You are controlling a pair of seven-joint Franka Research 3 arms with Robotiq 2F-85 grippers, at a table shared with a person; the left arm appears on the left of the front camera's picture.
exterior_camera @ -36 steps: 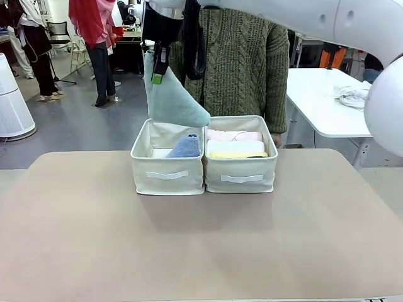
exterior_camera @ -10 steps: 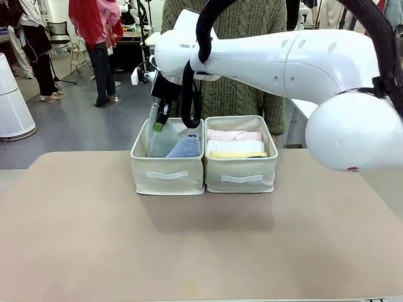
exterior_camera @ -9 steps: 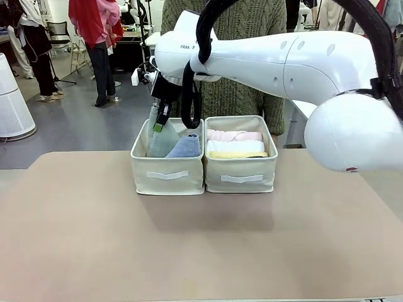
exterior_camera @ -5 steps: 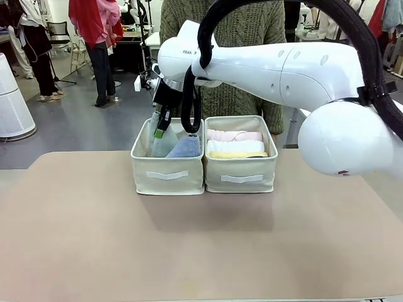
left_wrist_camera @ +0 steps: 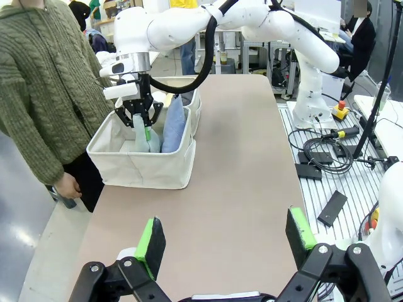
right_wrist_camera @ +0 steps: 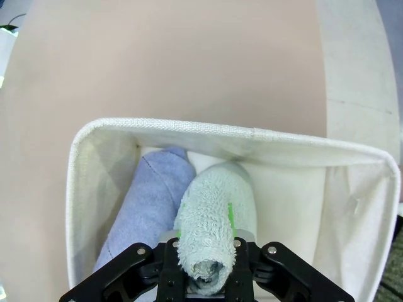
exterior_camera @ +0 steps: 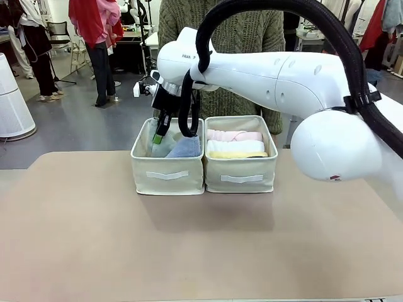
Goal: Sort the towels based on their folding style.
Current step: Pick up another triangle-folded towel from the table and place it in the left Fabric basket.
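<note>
My right gripper (exterior_camera: 158, 133) is shut on the pale teal cone towel (right_wrist_camera: 211, 226), holding it by its narrow end. The cone's wide end sits down inside the left cream box (exterior_camera: 167, 174). A lavender-blue cone towel (exterior_camera: 186, 146) leans beside it in the same box, as the right wrist view shows (right_wrist_camera: 148, 201). The right box (exterior_camera: 241, 178) holds rolled towels in pink (exterior_camera: 233, 134), white (exterior_camera: 236, 146) and yellow (exterior_camera: 238, 154). My left gripper (left_wrist_camera: 225, 234) hangs open over the table, far from the boxes, with nothing between its fingers.
A person in a green knitted sweater (exterior_camera: 242, 25) stands just behind the boxes, one hand (left_wrist_camera: 66, 187) hanging beside the table edge. The tan tabletop (exterior_camera: 201, 245) stretches bare in front of the boxes. Other tables and people stand farther back.
The right gripper has come down with the teal cone, from above the left box into it beside the blue cone. The left gripper has stayed open.
</note>
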